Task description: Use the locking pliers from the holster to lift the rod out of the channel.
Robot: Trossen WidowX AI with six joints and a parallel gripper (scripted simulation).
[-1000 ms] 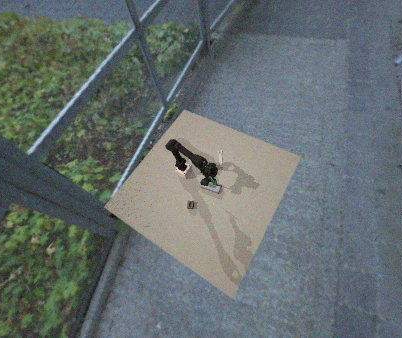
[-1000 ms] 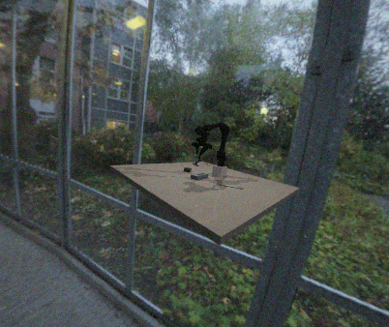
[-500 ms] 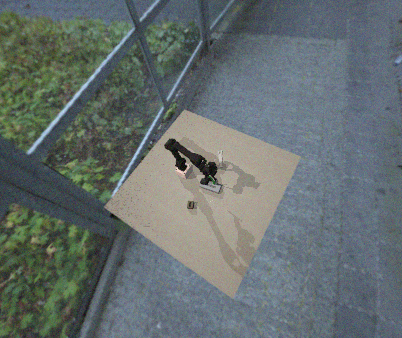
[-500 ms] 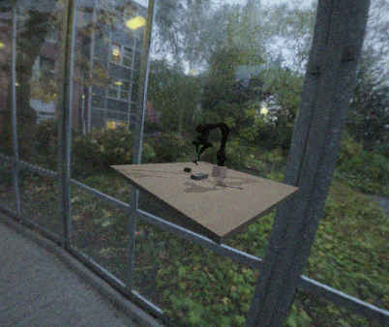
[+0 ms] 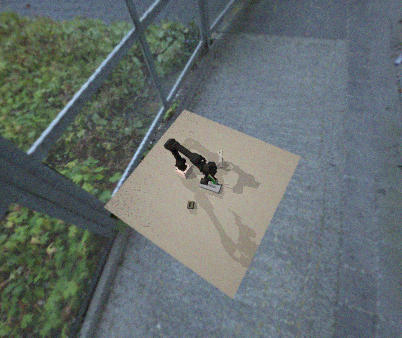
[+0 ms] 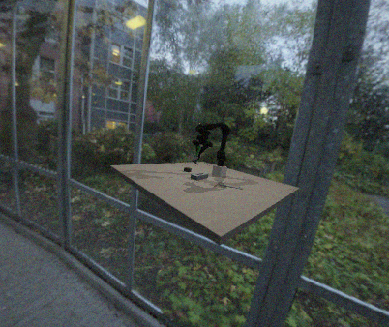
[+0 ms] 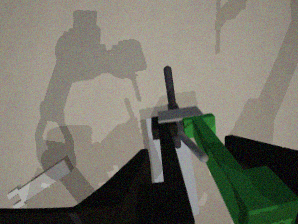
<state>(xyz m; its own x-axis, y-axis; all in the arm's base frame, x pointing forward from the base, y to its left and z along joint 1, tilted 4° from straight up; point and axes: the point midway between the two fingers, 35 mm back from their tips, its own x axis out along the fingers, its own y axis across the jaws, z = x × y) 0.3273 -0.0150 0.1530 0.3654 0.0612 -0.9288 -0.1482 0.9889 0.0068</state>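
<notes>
My gripper (image 5: pixel 209 181) (image 6: pixel 197 153) (image 7: pixel 186 149) is shut on the green-handled locking pliers (image 5: pixel 214 182) (image 7: pixel 215 165), above the table. The pliers' grey jaws are at the middle of the wrist view. A dark rod (image 7: pixel 170 85) sticks out past the jaws and appears to sit in them; whether the pliers are locked cannot be told. The grey channel block (image 5: pixel 211 188) (image 6: pixel 199 177) lies on the table under the gripper. The inside of its channel is hidden.
A small dark box with a slot (image 5: pixel 191 205) (image 6: pixel 187 169), which looks like the holster, stands near the block. A pale piece with a notched end (image 5: pixel 220 155) (image 7: pixel 42 182) is on the other side. The tan table top (image 5: pixel 161 210) (image 6: pixel 209 208) carries long arm shadows.
</notes>
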